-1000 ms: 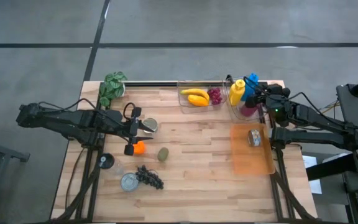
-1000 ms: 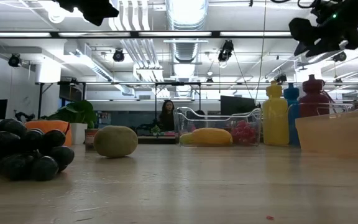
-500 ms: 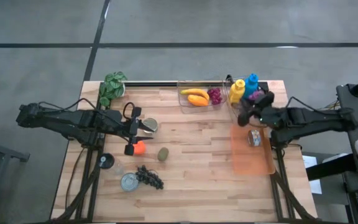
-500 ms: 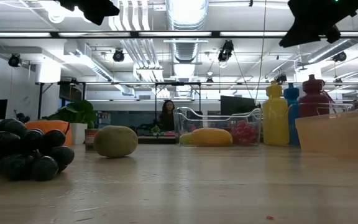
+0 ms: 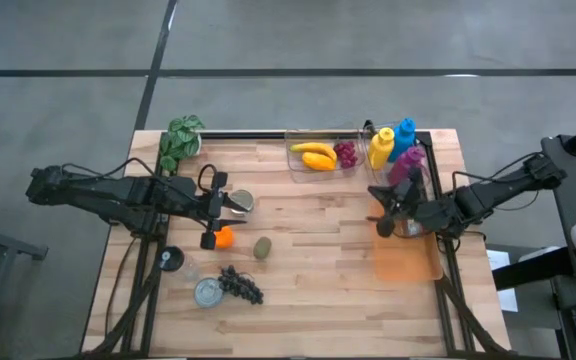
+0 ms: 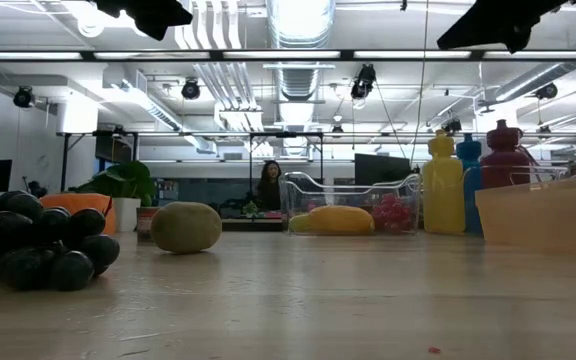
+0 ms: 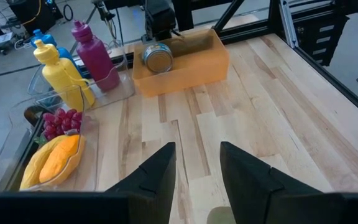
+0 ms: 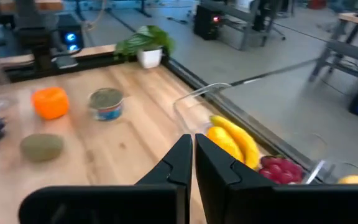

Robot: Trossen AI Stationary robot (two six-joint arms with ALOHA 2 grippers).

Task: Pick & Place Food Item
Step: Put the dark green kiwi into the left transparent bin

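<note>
Right claw [image 5: 379,192], fingers together and empty, hangs beside the orange bin [image 5: 405,255]; left claw [image 5: 211,209], apart, hovers by the orange [image 5: 224,237].

Kiwi [image 5: 262,247] right of orange [image 5: 224,237] — grapes [image 5: 240,285] below.

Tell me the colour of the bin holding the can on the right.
Translucent orange. The bin shows best in the left wrist view, with the can inside.

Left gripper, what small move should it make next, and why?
Probably lower the left gripper toward the orange beside it and close. Its fingers stand apart with nothing between them, and the orange, kiwi and grapes lie loose on the table while the right gripper, shut and empty, hovers by the orange bin.
</note>
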